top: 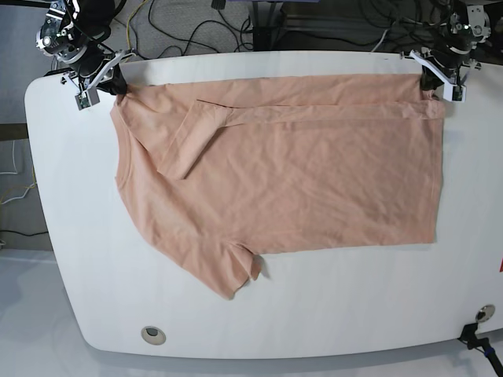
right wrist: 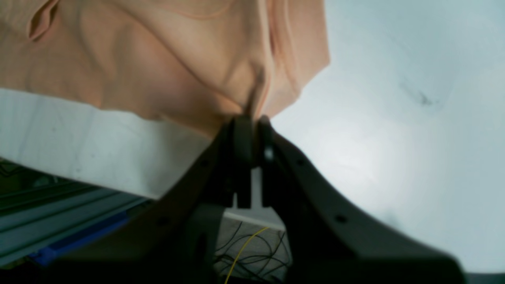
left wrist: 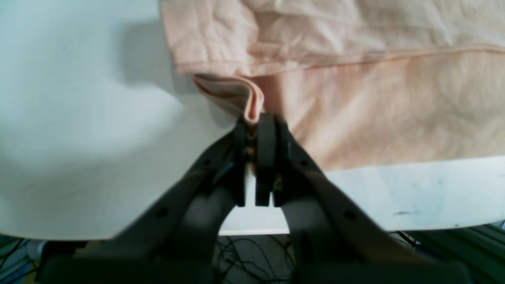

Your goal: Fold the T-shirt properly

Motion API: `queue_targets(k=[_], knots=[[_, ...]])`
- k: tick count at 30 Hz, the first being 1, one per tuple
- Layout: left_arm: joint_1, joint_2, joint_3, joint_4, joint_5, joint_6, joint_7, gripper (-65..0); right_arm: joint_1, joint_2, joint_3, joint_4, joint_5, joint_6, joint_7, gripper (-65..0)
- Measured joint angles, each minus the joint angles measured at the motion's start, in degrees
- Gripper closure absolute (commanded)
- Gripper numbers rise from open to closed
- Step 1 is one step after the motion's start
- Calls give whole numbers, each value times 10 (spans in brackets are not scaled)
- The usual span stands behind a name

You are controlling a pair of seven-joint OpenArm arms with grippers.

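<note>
The peach T-shirt lies spread across the white table, collar toward the left of the base view, hem toward the right. Its far long edge is folded over, with one sleeve lying on the body. My left gripper is shut on the folded hem corner; in the left wrist view a pinch of cloth stands between the pads. My right gripper is shut on the shoulder corner, also seen in the right wrist view with bunched cloth.
Cables lie on the floor beyond the table's far edge. A round grommet sits near the front edge. The other sleeve lies flat toward the front. A small black clamp sits at the front right corner.
</note>
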Motion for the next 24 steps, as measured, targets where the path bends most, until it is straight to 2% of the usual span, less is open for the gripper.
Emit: queue_targets(k=[17, 20, 24], knots=[[-24, -2, -5, -3, 14, 2, 16, 0, -36, 0, 3, 3, 13, -2, 20, 0], [-24, -17, -2, -3, 14, 0, 24, 0, -36, 0, 3, 3, 13, -2, 21, 0], [-20, -19, -3, -4, 14, 2, 23, 0, -36, 0, 3, 3, 13, -2, 20, 0]])
